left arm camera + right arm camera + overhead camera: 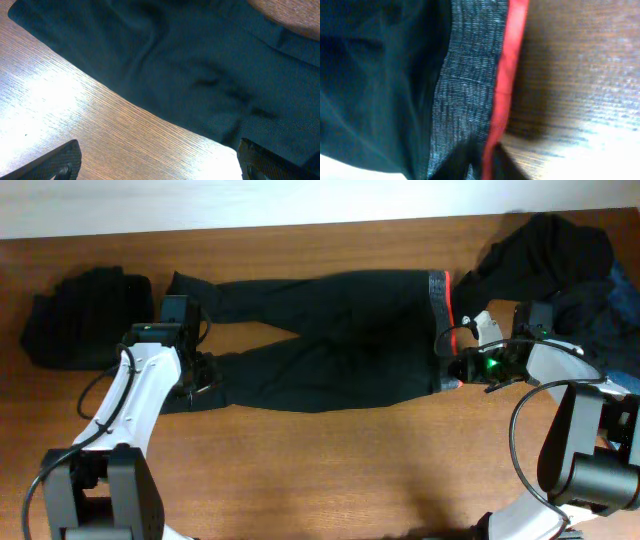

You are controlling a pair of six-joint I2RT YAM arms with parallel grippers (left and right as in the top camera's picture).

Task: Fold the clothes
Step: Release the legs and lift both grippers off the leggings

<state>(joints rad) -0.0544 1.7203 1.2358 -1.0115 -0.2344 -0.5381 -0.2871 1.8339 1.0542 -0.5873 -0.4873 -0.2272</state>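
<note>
We are starting the fold on the long black trousers [330, 340], which are lying flat across the brown wooden table [330, 470]. The right gripper [462, 365] is pinching narrowly on their grey ribbed waistband [465, 90]. The left gripper [160, 166] is hanging wide over a leg hem and, we judge, needing to close next. Both grippers' fingertips are in view.

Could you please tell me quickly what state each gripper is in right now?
The left gripper is open and holds nothing.
The right gripper is closed on the grey waistband of the black trousers.
</note>
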